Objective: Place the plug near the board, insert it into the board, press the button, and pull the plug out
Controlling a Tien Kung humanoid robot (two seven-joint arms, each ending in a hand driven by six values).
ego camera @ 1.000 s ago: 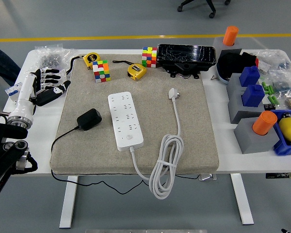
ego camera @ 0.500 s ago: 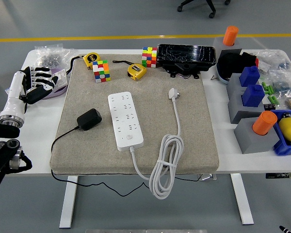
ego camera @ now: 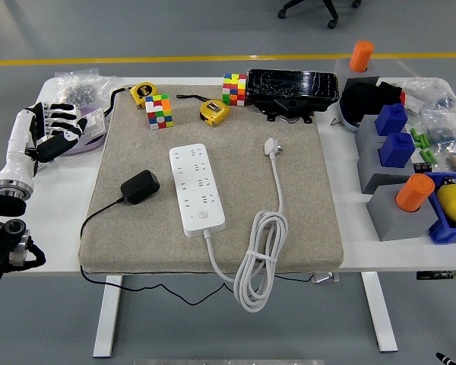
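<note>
A black plug (ego camera: 139,186) lies on the grey mat (ego camera: 304,205), its black cable trailing off the mat's left edge. Just right of it lies the white power board (ego camera: 196,188), lengthwise, with its round button (ego camera: 203,215) near the front end. The board's own white cable (ego camera: 258,262) is coiled at the front, and its white plug (ego camera: 271,146) rests further back. My left hand (ego camera: 55,129) hovers over the table's left edge, well left of the black plug, fingers relaxed and holding nothing. The right hand is out of view but for a fingertip.
Two colour cubes (ego camera: 158,111) (ego camera: 233,88), two yellow tape measures (ego camera: 144,93) (ego camera: 213,111) and a black case (ego camera: 292,91) line the mat's back edge. Grey and blue holders with orange cylinders (ego camera: 414,192) crowd the right side. A bag of small parts (ego camera: 80,87) lies back left.
My left hand has drawn back leftward and slightly up, away from the mat's edge. Nothing on the mat has moved.
</note>
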